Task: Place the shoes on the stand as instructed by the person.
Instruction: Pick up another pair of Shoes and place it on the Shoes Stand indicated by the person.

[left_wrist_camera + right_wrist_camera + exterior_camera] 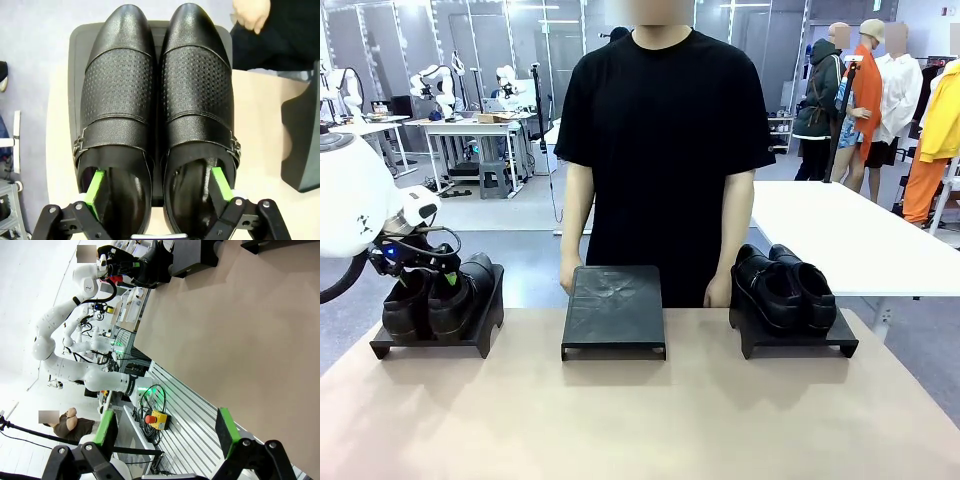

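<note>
One pair of black glossy shoes (432, 300) sits on the left stand (430, 345), toes pointing to the far side. My left gripper (423, 280) is lowered into this pair. In the left wrist view the gripper (157, 189) is open, with one green-padded finger (95, 187) inside the left shoe's opening and the other inside the right shoe (197, 95). The shoes' inner walls lie between the fingers. A second pair of shoes (785, 288) rests on the right stand (798, 345). My right gripper (167, 432) hangs open with nothing in it. The person (665, 150) stands behind the table.
An empty black stand (613, 310) lies at the table's middle, with the person's hands (570, 278) at the far edge on either side of it. In the left wrist view its corner (300, 140) shows to the right. The near half of the tan tabletop (640, 420) is bare.
</note>
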Controlling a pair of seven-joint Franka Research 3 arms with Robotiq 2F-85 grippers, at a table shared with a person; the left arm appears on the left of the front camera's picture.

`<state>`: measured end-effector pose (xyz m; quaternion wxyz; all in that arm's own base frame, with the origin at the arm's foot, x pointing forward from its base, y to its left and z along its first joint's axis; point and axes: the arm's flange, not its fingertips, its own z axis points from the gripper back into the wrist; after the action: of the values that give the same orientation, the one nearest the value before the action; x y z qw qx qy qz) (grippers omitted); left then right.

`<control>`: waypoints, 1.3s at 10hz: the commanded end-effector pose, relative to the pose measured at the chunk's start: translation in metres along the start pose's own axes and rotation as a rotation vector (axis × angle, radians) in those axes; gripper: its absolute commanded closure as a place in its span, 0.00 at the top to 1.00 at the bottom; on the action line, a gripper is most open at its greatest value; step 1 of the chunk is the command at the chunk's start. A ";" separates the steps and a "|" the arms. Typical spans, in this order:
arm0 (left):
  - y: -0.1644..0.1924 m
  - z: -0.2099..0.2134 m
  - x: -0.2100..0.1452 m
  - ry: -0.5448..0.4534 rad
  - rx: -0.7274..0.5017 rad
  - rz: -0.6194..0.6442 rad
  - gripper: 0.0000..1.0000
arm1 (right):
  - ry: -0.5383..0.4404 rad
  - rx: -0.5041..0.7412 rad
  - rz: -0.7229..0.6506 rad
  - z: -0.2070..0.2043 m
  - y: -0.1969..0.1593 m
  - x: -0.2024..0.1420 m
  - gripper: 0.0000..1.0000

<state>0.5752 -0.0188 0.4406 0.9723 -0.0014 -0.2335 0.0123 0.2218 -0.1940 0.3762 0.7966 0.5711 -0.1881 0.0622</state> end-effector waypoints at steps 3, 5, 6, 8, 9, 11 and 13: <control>0.000 -0.001 0.001 -0.002 -0.001 -0.001 1.00 | -0.009 0.009 0.008 0.000 0.005 0.001 1.00; 0.000 -0.001 0.001 -0.002 -0.001 -0.001 1.00 | -0.009 0.009 0.008 0.000 0.005 0.001 1.00; 0.000 -0.001 0.001 -0.002 -0.001 -0.001 1.00 | -0.009 0.009 0.008 0.000 0.005 0.001 1.00; 0.000 0.000 0.000 0.000 0.000 0.000 1.00 | -0.009 0.009 0.008 0.000 0.005 0.001 1.00; -0.003 0.017 0.006 0.110 -0.057 -0.039 1.00 | -0.009 0.009 0.008 0.000 0.005 0.001 1.00; 0.019 0.081 -0.020 0.181 -0.105 -0.058 1.00 | -0.009 0.009 0.008 0.000 0.005 0.001 1.00; 0.053 0.138 -0.065 0.220 -0.271 -0.058 1.00 | -0.009 0.009 0.008 0.000 0.005 0.001 1.00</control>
<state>0.4884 0.0020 0.5207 0.9842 -0.0971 -0.1415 -0.0427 0.2221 -0.1937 0.3761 0.7968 0.5711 -0.1874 0.0625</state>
